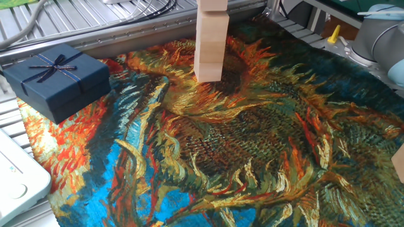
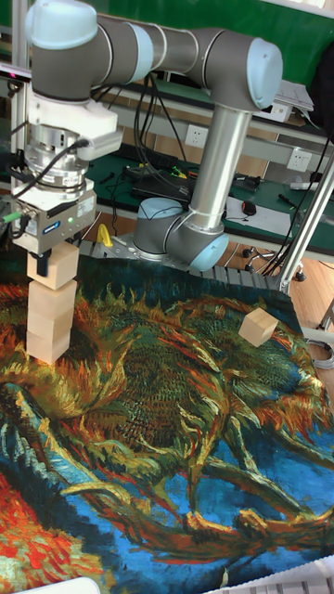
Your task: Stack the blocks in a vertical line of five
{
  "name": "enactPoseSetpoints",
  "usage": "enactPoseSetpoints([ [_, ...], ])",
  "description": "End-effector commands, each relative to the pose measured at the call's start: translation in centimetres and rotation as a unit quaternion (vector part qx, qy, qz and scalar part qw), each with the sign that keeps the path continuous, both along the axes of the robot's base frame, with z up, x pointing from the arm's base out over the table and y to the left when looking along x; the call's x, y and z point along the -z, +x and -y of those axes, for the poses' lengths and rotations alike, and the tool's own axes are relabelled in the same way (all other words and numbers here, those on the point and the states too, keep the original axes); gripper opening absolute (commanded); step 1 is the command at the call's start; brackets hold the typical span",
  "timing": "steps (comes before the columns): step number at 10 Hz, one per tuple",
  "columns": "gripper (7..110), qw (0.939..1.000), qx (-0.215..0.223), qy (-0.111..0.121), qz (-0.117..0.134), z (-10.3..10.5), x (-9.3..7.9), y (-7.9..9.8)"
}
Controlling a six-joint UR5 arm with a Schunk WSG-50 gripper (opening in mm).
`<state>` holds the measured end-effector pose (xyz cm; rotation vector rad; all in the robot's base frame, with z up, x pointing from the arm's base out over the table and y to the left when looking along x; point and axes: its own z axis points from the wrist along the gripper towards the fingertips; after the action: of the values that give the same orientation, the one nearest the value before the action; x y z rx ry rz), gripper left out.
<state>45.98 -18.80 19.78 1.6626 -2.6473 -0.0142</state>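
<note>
Three pale wooden blocks (image 2: 50, 325) stand stacked at the left of the painted cloth; in the fixed view the stack (image 1: 210, 47) is at the top centre. A fourth block (image 2: 56, 265) sits at the top of this stack, slightly skewed, with my gripper (image 2: 52, 255) shut on it from above. Only that block's lower edge (image 1: 213, 5) shows in the fixed view, and the gripper is out of frame there. One loose block (image 2: 258, 326) lies on the cloth to the right, cut by the frame edge (image 1: 399, 162) in the fixed view.
A dark blue gift box (image 1: 57, 79) with a ribbon sits at the cloth's left edge. A white device (image 1: 16, 180) lies at the front left. The arm's base (image 2: 176, 232) stands behind the cloth, with metal rails and cables beyond.
</note>
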Motion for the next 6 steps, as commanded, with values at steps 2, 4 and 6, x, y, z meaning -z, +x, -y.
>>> enactPoseSetpoints([
  [2,7,0.9998,0.008,0.012,0.015,-0.72,-0.01,-0.12],
  [4,7,0.9998,0.005,0.007,0.02,-0.42,0.38,0.04],
  [6,7,0.9998,0.0,0.003,0.02,-0.05,0.49,0.04],
])
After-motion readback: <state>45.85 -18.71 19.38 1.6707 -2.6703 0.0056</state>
